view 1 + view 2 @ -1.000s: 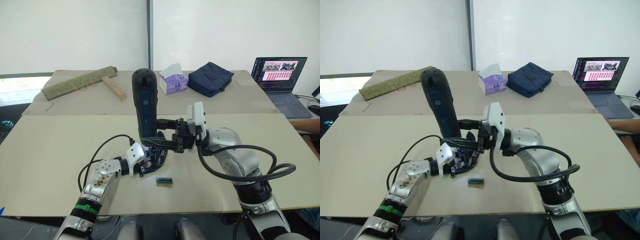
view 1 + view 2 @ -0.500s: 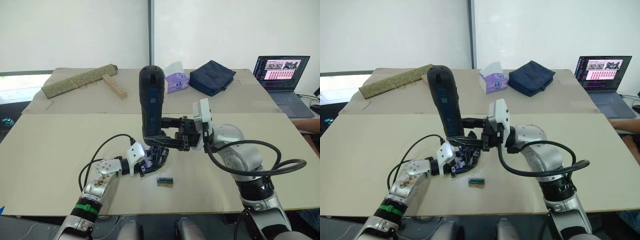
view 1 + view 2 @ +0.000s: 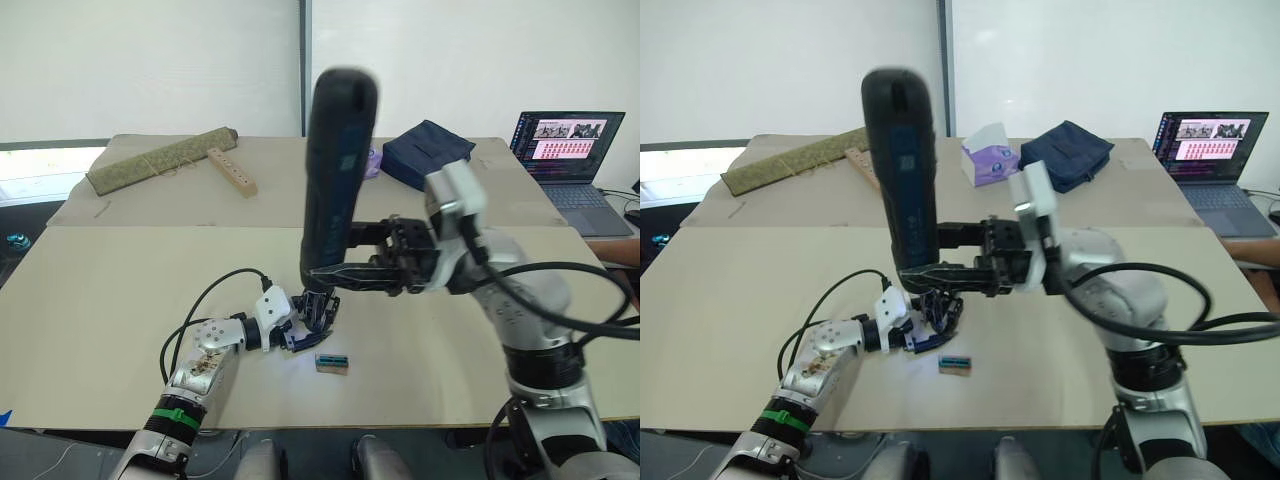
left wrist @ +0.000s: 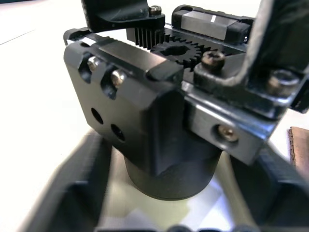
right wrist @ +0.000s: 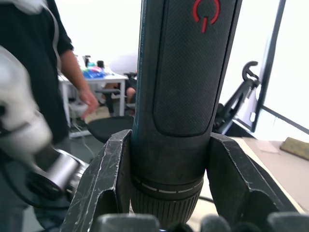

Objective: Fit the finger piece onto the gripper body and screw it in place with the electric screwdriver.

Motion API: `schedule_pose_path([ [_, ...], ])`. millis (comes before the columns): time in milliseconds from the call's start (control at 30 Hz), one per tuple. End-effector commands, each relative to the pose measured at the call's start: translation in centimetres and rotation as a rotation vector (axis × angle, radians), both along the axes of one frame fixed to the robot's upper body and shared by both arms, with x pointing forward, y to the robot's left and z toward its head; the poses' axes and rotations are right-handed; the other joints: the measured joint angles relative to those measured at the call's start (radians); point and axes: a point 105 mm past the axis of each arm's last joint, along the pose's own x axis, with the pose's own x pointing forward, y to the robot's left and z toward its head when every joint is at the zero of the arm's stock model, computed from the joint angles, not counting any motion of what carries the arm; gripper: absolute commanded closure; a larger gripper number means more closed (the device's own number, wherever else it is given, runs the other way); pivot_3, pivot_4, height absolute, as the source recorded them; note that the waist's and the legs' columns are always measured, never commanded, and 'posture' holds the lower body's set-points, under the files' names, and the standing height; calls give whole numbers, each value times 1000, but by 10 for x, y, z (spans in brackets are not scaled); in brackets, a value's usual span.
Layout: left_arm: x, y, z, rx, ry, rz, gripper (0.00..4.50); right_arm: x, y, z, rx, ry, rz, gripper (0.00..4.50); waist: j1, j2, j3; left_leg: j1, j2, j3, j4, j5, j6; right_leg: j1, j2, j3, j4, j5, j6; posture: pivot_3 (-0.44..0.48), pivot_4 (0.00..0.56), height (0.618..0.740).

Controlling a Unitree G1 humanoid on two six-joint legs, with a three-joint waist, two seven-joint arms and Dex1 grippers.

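The right gripper has lifted the electric screwdriver higher than it was half a second ago. The tool now stands taller, and its rounded end is up in front of the white wall. The right gripper squeezes tight around the tool's lower part. The tool stands almost straight up, leaning a little to the right. Its rounded end points up and its bit end points down at the gripper body.

The gripper body sits on the table, between the fingers of the left gripper. In the left wrist view those fingers sit on both sides of its round base, but I cannot tell if they press on it.

A small green-and-tan block lies just beside it. The table is tan. Further back are a purple tissue box, a dark blue bag, a rolled mat, a wooden strip and a laptop. In the right wrist view a person stands in the room.
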Motion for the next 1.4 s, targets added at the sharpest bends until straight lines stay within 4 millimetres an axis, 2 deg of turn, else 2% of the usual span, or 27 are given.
schedule_pose_path([
  [33, -10, 20, -25, 39, 88, 42, 106, -15, -17, 33, 39, -49, 2, 2676, -5, 0, 0, 1, 0, 0, 0, 0, 0, 0, 0, 0, 0, 0, 0, 0, 150, 740],
  [133, -19, 36, -12, -5, 41, 31, 106, -2, -40, 46, -10, -6, -129, 2676, -17, 0, 2, 1, 1, 0, 0, 0, 0, -1, 1, 0, 0, 0, -1, 0, 150, 740],
  [200, -30, 63, 0, -24, 17, 28, 106, 21, -73, 45, -142, 80, -349, 2676, -27, 0, 3, 0, 2, 0, -2, 0, 0, -2, 0, 0, 0, 0, -2, 0, 150, 740],
  [267, -39, 89, 12, -37, 12, 30, 106, 37, -109, 25, -386, 177, -581, 2676, -26, 1, 5, -1, 3, 0, -3, 0, 0, -3, -1, 0, -2, -3, -6, 0, 150, 740],
  [333, -55, 98, 44, -115, -86, -66, 106, 45, -149, -8, -660, 326, -802, 2676, -26, 2, 6, -3, 3, 0, -7, 0, 0, -7, -8, 0, -3, -7, -13, 0, 150, 740],
  [400, -62, 103, 62, -136, -132, -108, 106, 46, -172, -28, -785, 455, -893, 2676, -24, 3, 7, -8, 1, 3, -12, 0, 0, -15, -14, -1, -5, -7, -13, 0, 150, 740],
  [500, -61, 107, 81, -126, -150, -86, 106, 54, -192, -62, -871, 587, -952, 2676, -26, 3, 8, -12, 1, 6, -11, 0, 0, -17, -14, 0, -9, -5, -10, 0, 150, 740],
  [533, -60, 106, 85, -132, -152, -85, 106, 55, -195, -69, -894, 602, -961, 2676, -27, 4, 9, -13, 0, 6, -12, 0, 0, -17, -11, 0, -10, -1, -1, 0, 150, 740],
  [667, -64, 106, 98, -147, -136, -99, 106, 65, -209, -115, -1030, 624, -998, 2676, -25, 8, 12, -17, -4, 8, -11, 0, 0, -19, -12, 1, -12, 0, 8, 0, 150, 740],
  [767, -70, 101, 99, -134, -81, -139, 106, 72, -215, -129, -1065, 625, -1012, 2676, -24, 8, 14, -18, -4, 8, -9, 0, 0, -19, -12, 0, -12, 1, 9, 0, 150, 740],
  [833, -72, 99, 101, -116, -97, -150, 106, 75, -224, -139, -1136, 583, -1023, 2676, -22, 10, 15, -19, -5, 8, -8, 0, 0, -19, -12, 0, -11, 1, 10, 0, 150, 740],
  [900, -73, 99, 102, -116, -106, -137, 106, 75, -225, -146, -1146, 616, -1017, 2676, -18, 10, 15, -19, -6, 9, -6, 0, 0, -18, -12, 0, -11, 2, 10, 0, 150, 740],
  [1033, -74, 102, 97, -92, -81, -120, 106, 77, -224, -153, -1139, 667, -996, 2676, -18, 8, 17, -18, -5, 11, -2, 0, 0, -16, -10, 0, -11, 3, 10, 0, 150, 740],
  [1100, -69, 105, 99, -83, -118, -83, 0, 81, -226, -153, -1131, 647, -1020, 1585, -18, 7, 17, -17, -5, 12, -1, 1, 1, -15, -10, 0, -10, 4, 9, 0, 150, 740],
  [1167, -65, 109, 101, -73, -143, -54, 0, 88, -229, -146, -1102, 611, -1059, 976, -16, 7, 17, -17, -5, 13, -1, 1, 1, -15, -10, 0, -10, 5, 9, 0, 150, 740],
  [1233, -64, 115, 98, -56, -122, -27, 0, 91, -233, -129, -1072, 561, -1083, 264, -14, 7, 17, -17, -5, 14, -1, 2, 2, -15, -10, 0, -10, 6, 9, 0, 150, 740],
  [1267, -65, 119, 96, -45, -107, -17, 0, 91, -236, -121, -1066, 530, -1093, 44, -13, 7, 17, -17, -5, 14, -1, 2, 2, -15, -10, 0, -9, 6, 9, 0, 150, 740],
  [1333, -66, 128, 88, 14, -81, 24, 0, 89, -237, -100, -1027, 441, -1079, 44, -10, 7, 17, -17, -5, 14, -1, 2, 2, -16, -9, 0, -9, 6, 9, 0, 150, 740],
  [1400, -67, 139, 79, 79, -53, 78, 0, 84, -220, -76, -915, 322, -959, 44, -10, 8, 18, -18, -5, 15, -1, 2, 2, -17, -9, 0, -10, 6, 9, 0, 150, 740],
])
